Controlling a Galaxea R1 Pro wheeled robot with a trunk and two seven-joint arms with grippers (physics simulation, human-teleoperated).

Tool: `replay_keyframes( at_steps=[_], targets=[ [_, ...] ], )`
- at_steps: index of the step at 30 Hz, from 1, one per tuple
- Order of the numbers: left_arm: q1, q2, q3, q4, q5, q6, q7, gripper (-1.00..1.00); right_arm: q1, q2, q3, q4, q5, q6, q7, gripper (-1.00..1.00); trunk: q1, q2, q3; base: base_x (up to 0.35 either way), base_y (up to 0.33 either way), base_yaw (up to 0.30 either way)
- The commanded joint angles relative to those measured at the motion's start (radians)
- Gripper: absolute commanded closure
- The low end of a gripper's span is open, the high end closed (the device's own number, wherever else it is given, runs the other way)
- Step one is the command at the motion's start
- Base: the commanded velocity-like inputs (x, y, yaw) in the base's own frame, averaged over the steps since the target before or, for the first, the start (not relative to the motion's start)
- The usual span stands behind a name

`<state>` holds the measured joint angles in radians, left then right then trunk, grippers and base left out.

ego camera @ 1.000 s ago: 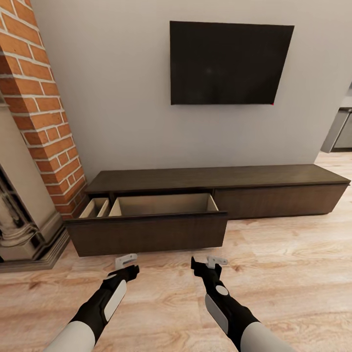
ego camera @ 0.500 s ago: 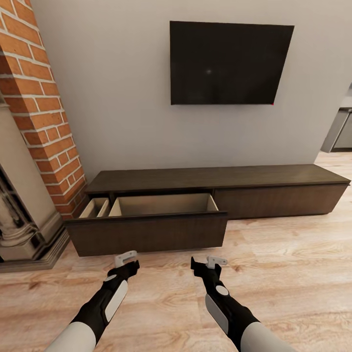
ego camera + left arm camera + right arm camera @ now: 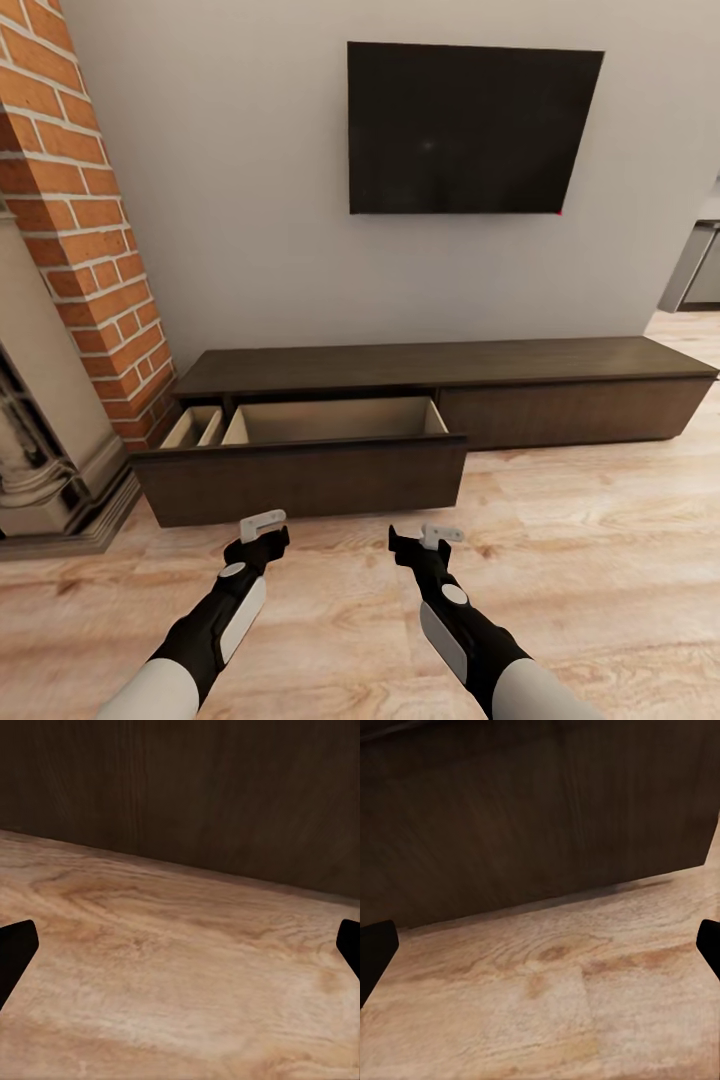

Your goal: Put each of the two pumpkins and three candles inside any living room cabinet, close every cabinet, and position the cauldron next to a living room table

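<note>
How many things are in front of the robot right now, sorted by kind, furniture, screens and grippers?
Cabinets: 1, the cabinet, its left drawer pulled open
Televisions: 1, the TV on the wall
Fireplaces: 1, the brick fireplace
Grippers: 2, the left gripper and the right gripper, both open
Total: 5

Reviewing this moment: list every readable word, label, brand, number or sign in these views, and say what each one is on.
None: no readable text in any view.
The TV screen is blank black; a tiny red dot sits at its lower right corner, not a character.
The cabinet, its open drawer, the brick column and the floor carry no lettering.
</note>
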<state>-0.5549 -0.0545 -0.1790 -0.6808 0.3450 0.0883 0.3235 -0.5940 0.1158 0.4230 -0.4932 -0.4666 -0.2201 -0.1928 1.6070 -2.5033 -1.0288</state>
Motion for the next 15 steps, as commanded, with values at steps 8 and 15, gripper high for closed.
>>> replay_keyframes(
  at_steps=[8, 15],
  targets=[
    [0.0, 0.0, -0.008, 0.001, 0.006, 0.004, 0.009, -1.0, -0.001, -0.001, 0.008, 0.001, -0.01, -0.005, -0.007, -1.0, 0.0, 0.0, -0.001, 0.192, 0.025, 0.0],
    [0.0, 0.001, -0.008, 0.001, 0.006, 0.004, 0.008, -1.0, -0.001, -0.001, 0.008, 0.001, -0.01, -0.005, -0.007, -1.0, 0.0, 0.0, -0.001, 0.255, 0.001, 0.0]
  ],
)
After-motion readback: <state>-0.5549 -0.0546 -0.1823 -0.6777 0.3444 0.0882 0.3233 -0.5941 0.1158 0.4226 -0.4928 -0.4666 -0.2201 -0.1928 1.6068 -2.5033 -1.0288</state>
